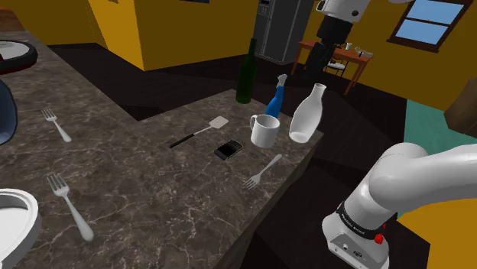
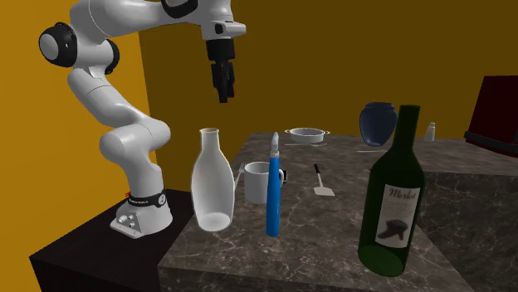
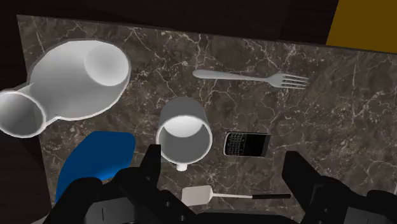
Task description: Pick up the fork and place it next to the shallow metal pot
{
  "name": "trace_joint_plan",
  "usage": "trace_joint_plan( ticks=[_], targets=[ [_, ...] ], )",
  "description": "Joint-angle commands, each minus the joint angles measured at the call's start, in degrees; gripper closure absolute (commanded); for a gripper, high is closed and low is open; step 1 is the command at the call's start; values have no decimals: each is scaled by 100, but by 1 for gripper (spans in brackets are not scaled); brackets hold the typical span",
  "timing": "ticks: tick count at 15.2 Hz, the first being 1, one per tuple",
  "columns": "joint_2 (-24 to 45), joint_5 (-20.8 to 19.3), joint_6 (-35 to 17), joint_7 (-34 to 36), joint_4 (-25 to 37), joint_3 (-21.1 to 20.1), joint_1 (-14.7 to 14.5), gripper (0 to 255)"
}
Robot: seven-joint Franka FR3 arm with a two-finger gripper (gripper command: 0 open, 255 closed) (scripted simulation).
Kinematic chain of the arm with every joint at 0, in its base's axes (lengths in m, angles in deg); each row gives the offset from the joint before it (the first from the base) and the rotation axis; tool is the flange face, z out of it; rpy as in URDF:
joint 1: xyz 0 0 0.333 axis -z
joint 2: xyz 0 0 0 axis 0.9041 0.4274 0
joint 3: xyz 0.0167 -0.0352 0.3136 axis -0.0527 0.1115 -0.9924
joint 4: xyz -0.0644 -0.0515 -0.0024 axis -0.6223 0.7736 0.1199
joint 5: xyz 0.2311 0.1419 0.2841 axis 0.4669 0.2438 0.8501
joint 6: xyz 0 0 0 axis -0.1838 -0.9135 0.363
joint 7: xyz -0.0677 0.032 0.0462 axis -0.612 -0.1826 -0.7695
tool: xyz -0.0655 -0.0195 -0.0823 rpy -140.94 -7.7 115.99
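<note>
A grey fork lies near the counter's edge, close to the stand, with its tines toward the shoulder view's lower left. In the wrist view this fork lies beyond a white mug and a black phone. My gripper hangs high above the counter, open and holding nothing, its fingers standing wide apart. The shallow grey pot stands at the far end of the counter in the second exterior view. In the shoulder view the pot's pale rim sits at the lower left.
Two more forks lie near the pot. A clear carafe, blue bottle, dark wine bottle, spatula and mug crowd the counter end. A blue vase stands behind the pot.
</note>
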Motion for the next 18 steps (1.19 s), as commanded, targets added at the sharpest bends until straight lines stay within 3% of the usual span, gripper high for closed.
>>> trace_joint_plan(
  ticks=[1, 18],
  targets=[
    [0, 0, 0, 0, 0, 0, 0, 0],
    [770, 80, -2681, -3403, -2134, -324, -1894, 0]
  ],
)
